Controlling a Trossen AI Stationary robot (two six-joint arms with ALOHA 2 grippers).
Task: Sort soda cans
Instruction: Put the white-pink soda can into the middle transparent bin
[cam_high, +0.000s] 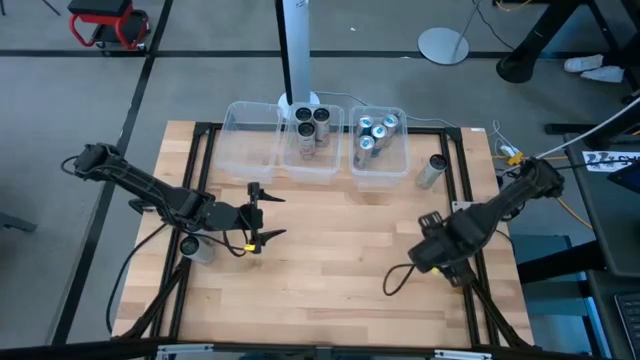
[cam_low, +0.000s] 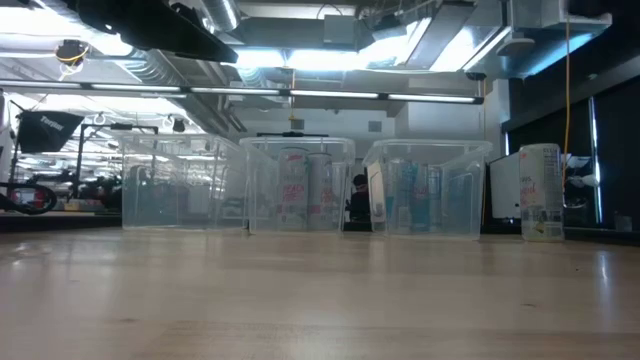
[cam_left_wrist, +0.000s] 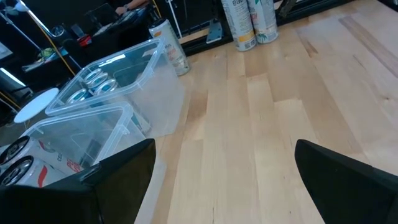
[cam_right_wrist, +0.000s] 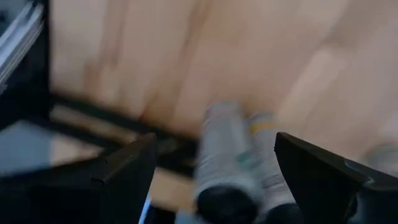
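Three clear plastic bins stand in a row at the table's far edge. The left bin (cam_high: 247, 140) is empty, the middle bin (cam_high: 331, 163) holds dark-topped soda cans (cam_high: 311, 123), and the right bin (cam_high: 392, 167) holds teal-topped soda cans (cam_high: 373, 133). A lone can (cam_high: 433, 171) stands just right of the bins. The left gripper (cam_high: 266, 214) and right gripper (cam_right_wrist: 211, 165) both have spread fingers.

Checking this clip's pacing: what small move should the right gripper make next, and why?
Probably ease the right gripper forward around one of the two soda cans ahead. Its fingers are open, and the cans sit side by side just beyond them, outside the clear bins. The left gripper waits open over the table.
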